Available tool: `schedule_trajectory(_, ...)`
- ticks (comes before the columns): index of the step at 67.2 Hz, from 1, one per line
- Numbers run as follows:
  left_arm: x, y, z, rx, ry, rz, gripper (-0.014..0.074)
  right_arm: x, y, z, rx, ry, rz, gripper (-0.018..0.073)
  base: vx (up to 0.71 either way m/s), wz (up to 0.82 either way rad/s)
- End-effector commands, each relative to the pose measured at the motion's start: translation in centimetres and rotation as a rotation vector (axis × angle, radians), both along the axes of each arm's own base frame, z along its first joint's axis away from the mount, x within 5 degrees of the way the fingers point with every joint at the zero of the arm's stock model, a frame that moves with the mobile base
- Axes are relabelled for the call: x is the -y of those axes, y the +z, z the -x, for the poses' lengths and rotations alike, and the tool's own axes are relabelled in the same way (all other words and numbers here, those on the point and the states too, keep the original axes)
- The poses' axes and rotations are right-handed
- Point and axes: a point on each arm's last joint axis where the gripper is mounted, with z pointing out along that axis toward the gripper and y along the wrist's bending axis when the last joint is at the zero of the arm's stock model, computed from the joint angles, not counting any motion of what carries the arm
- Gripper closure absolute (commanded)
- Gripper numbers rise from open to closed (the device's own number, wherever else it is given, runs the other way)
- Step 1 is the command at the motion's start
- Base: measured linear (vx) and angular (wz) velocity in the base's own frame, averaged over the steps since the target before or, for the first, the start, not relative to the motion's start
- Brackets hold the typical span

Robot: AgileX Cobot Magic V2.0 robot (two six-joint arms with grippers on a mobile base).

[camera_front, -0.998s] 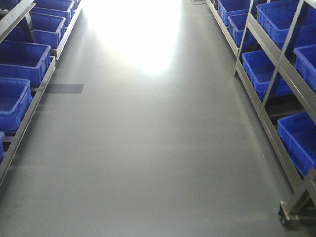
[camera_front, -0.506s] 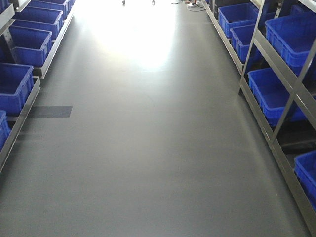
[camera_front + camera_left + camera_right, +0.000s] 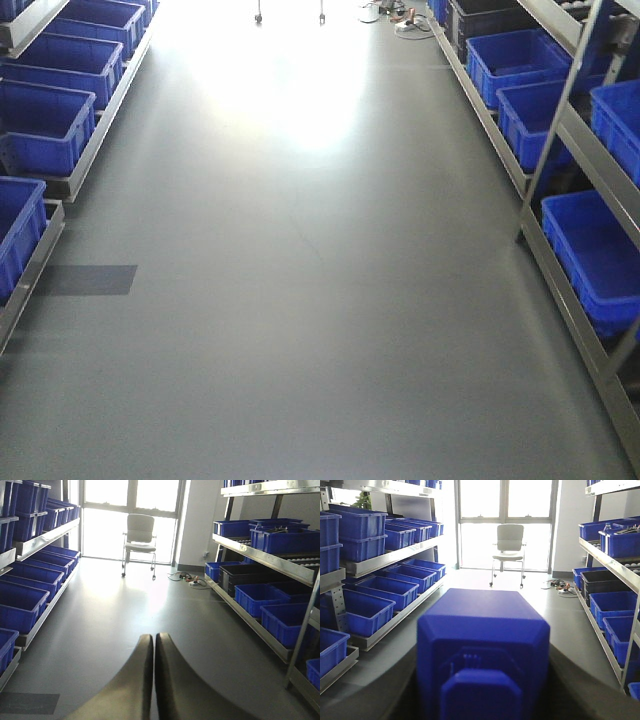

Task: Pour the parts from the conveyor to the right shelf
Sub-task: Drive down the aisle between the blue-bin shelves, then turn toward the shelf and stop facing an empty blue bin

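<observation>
In the right wrist view a bright-blue block, one of the parts [image 3: 485, 625], fills the lower middle, its stud end toward the camera. My right gripper [image 3: 483, 650] is shut on it, a dark finger on each side. Low in the left wrist view, my left gripper [image 3: 153, 639] is shut, its two fingertips pressed together with nothing between them. The right shelf [image 3: 575, 330], a steel rack carrying blue bins [image 3: 590, 250], runs along the right of the aisle and also shows as the rack [image 3: 260, 557] in the left wrist view. The conveyor is out of view.
A matching left rack [image 3: 95, 150] with blue bins [image 3: 40, 125] lines the other side. Smooth grey floor [image 3: 300, 280] lies between, with a dark patch [image 3: 88, 280] at the left. A white office chair [image 3: 139, 535], floor cables [image 3: 192, 580] and a black bin [image 3: 245, 575] sit at the far end.
The front view has advanced along the aisle: both racks slid back past the frame, the dark floor patch moved lower, and chair legs and cables appeared at the top.
</observation>
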Motion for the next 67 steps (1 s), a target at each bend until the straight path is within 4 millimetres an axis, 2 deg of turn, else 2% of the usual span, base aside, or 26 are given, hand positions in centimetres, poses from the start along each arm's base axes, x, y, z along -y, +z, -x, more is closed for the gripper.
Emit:
schedule_trajectory(1, 0.04, -0.01, -0.01, 0.06, -0.006, 0.016, 0.0603, 0.02, 1.6, 0.11, 0.096, -0.001, -0.009, 0.0564, 0.63, 0.06)
schedule_trajectory(49, 0.04, -0.01, -0.01, 0.06, -0.006, 0.016, 0.0603, 0.02, 1.6, 0.12, 0.097, -0.001, -0.009, 0.0564, 0.57, 0.01)
schedule_trajectory(67, 0.04, -0.01, -0.01, 0.06, -0.006, 0.016, 0.0603, 0.02, 1.6, 0.12, 0.097, -0.001, -0.009, 0.0564, 0.5, 0.23)
